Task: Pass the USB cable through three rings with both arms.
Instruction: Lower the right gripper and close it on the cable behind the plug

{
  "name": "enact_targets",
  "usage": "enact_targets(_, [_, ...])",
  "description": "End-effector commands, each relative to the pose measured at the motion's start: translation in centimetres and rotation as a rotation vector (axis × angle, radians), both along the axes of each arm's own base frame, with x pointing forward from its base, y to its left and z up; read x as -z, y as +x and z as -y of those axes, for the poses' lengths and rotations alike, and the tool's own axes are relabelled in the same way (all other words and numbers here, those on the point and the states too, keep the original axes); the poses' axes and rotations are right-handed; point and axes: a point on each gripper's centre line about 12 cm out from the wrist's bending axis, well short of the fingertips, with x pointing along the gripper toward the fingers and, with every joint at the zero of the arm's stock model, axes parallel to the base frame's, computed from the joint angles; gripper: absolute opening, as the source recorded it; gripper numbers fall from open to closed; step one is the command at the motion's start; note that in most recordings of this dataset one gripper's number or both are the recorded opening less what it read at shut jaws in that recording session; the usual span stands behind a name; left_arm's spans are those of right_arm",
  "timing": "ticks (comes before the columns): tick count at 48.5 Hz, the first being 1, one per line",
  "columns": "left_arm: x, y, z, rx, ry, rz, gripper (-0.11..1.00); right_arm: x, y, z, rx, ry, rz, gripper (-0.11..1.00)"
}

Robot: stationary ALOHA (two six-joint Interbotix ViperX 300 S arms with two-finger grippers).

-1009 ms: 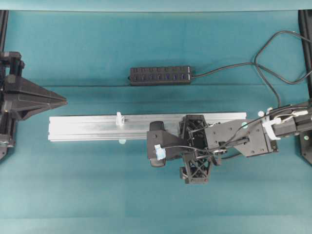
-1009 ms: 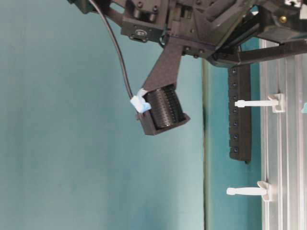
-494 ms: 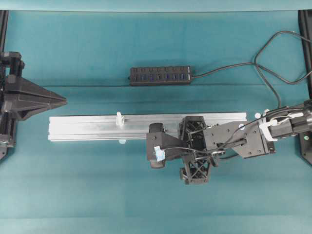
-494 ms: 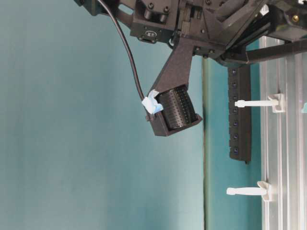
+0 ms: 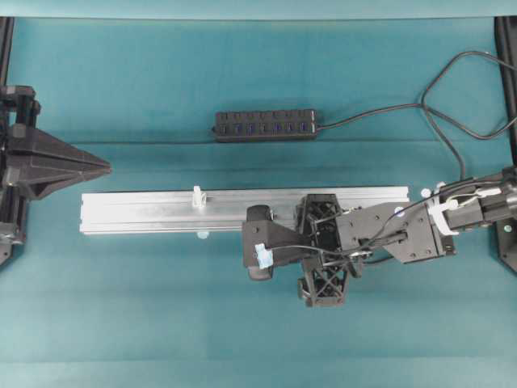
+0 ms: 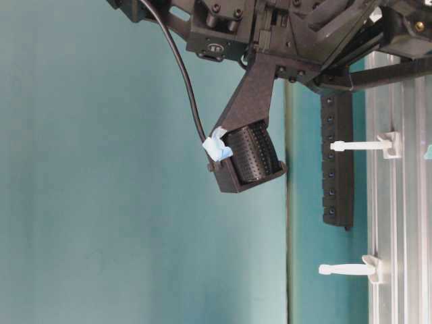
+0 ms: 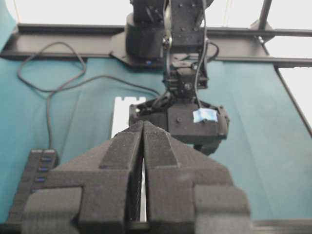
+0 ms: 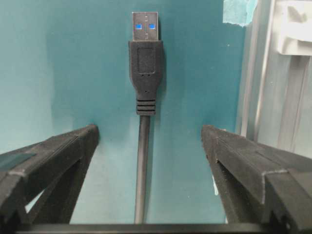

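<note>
Thin black USB cable (image 8: 142, 165) with blue-tongued metal-tipped plug (image 8: 145, 25) lies flat on the teal cloth beside the silver aluminium rail (image 5: 145, 212), centred between the right gripper (image 8: 146, 146)'s wide-spread fingers, ungrasped. No white ring (image 5: 196, 196) looks threaded; all three passes remain. Left gripper (image 7: 143, 146) pinched closed, empty, parked well apart.

This looks like a robot lab. A teal cloth covers the worktop (image 5: 161, 323), and black metal frame bars (image 7: 73, 46) run along its edges. Two black robot arms (image 5: 388, 234) are fixed at the sides. A silver rail (image 5: 145, 212) and a black hub (image 5: 265, 125) lie on the cloth.
</note>
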Motion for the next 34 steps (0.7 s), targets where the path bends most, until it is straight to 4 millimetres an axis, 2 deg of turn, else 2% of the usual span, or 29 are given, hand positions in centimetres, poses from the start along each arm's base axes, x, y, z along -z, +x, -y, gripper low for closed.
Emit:
enact_targets(1, [-1.12, 0.19, -0.03, -0.001, 0.003, 0.029, 0.02, -0.01, 0.20, 0.10, -0.003, -0.001, 0.006, 0.77])
enact_targets(34, [-1.12, 0.19, 0.00, 0.000, 0.005, 0.029, 0.02, 0.74, 0.04, -0.26, -0.007, -0.001, -0.014, 0.77])
